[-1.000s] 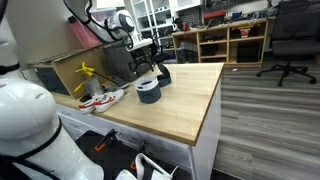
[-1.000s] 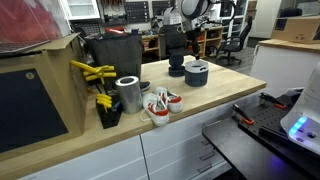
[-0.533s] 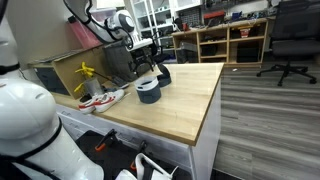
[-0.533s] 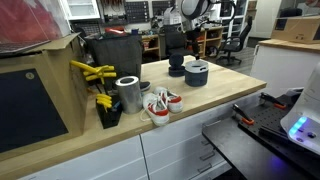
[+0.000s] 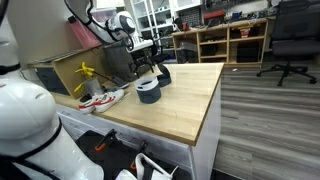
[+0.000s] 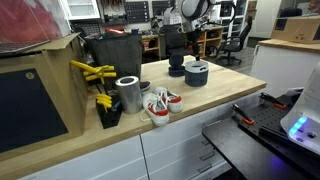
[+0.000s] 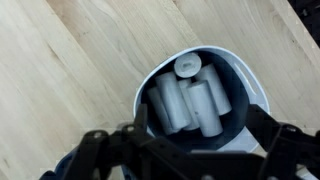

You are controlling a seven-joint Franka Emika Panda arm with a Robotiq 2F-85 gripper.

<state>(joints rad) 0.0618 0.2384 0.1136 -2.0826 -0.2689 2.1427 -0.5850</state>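
Note:
A dark blue bowl with a white rim (image 7: 252, 88) sits on the wooden table and holds several white cylinders (image 7: 190, 100). My gripper (image 7: 199, 113) hangs right above it, open and empty, its fingers (image 7: 140, 118) standing to either side of the bowl's inside. In both exterior views the gripper (image 5: 149, 63) (image 6: 190, 42) is above the bowl (image 5: 148, 92) (image 6: 196, 74). A second dark round object (image 5: 163, 73) (image 6: 177, 68) stands just behind the bowl.
Two white and red shoes (image 6: 160, 104), a metal can (image 6: 128, 94) and yellow tools (image 6: 92, 72) lie further along the table. A dark box (image 6: 112, 47) stands behind. The table edge (image 5: 212, 105) drops to the floor, with an office chair (image 5: 288, 40) beyond.

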